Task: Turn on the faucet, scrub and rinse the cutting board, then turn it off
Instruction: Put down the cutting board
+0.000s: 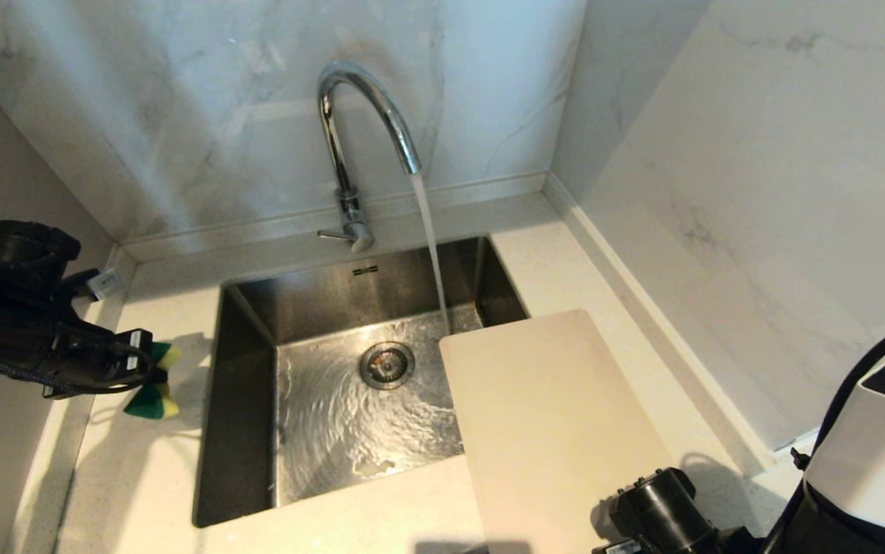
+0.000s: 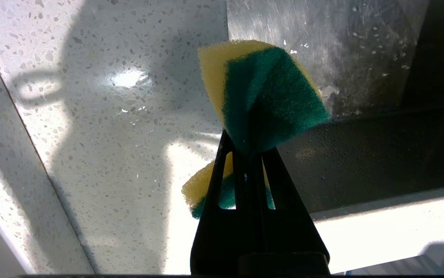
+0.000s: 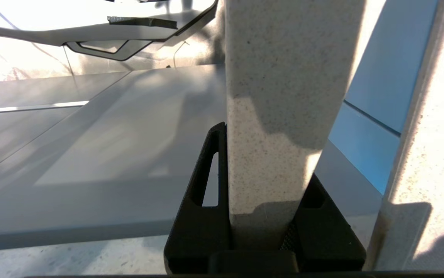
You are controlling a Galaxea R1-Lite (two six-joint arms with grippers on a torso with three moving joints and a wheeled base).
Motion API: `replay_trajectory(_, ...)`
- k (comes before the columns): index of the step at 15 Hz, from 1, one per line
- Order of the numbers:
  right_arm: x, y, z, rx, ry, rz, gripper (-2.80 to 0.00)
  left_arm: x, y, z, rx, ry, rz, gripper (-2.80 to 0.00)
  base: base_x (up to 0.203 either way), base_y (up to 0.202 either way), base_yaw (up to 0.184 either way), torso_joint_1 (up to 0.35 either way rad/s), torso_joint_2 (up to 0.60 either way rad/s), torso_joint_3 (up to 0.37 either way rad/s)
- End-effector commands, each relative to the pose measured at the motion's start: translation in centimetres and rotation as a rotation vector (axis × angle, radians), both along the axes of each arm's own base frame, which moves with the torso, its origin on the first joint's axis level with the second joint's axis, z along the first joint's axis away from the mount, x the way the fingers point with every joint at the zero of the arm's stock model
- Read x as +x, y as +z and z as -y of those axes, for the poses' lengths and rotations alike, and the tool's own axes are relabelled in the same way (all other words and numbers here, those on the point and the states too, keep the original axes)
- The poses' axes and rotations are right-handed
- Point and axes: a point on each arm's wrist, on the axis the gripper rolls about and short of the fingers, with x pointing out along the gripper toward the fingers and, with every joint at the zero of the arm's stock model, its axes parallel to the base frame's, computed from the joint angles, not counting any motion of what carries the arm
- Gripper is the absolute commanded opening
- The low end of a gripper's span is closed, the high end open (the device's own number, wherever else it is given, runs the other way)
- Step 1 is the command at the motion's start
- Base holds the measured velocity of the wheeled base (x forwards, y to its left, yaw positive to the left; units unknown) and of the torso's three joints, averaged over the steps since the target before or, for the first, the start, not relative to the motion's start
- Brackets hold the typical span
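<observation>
Water (image 1: 430,246) runs from the chrome faucet (image 1: 365,115) into the sink and lands just beyond the far corner of the cutting board (image 1: 550,415). The off-white board slants over the sink's right side and the counter. At its near end, low in the head view, is my right gripper (image 1: 662,512). In the right wrist view that gripper (image 3: 264,154) is shut on the board's speckled edge (image 3: 283,77). My left gripper (image 1: 146,369) hangs over the counter left of the sink. It (image 2: 247,148) is shut on a yellow and green sponge (image 2: 262,88), which shows folded in its grip.
The steel sink (image 1: 246,431) has a round drain (image 1: 386,364) and a wet floor. The faucet's thin lever (image 1: 331,235) points left. Marble walls close in at the back and right. Speckled counter (image 1: 142,477) surrounds the sink. My white body (image 1: 873,462) fills the lower right corner.
</observation>
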Motion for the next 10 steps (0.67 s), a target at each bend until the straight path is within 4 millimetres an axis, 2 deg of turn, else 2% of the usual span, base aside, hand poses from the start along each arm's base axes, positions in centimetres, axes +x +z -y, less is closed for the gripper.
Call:
replay_trajectory(1, 0.24, -0.11, -0.13, -0.001, 0.008, 0.002, -2.80, -0.02, 0.00, -0.02, -0.003, 0.003, -0.002, -2.80, 0.000, 0.000, 0.000, 0.000, 0.00, 0.000)
replay_trajectory(5, 0.25, -0.10, -0.18, 0.000, 0.008, 0.003, -2.80, -0.03, 0.08, 0.00, -0.003, 0.002, 0.001, -2.80, 0.000, 0.000, 0.000, 0.000, 0.00, 0.000)
replay_trajectory(6, 0.25, -0.10, -0.18, 0.000, 0.009, 0.003, 0.00, -0.03, 0.08, -0.05, -0.003, 0.004, 0.001, -2.80, 0.000, 0.000, 0.000, 0.000, 0.00, 0.000)
replay_trajectory(10, 0.23, -0.01, -0.16, 0.001, 0.012, 0.008, 0.00, 0.05, 0.15, 0.08, -0.006, 0.006, 0.003, -2.80, 0.000, 0.000, 0.000, 0.000, 0.00, 0.000)
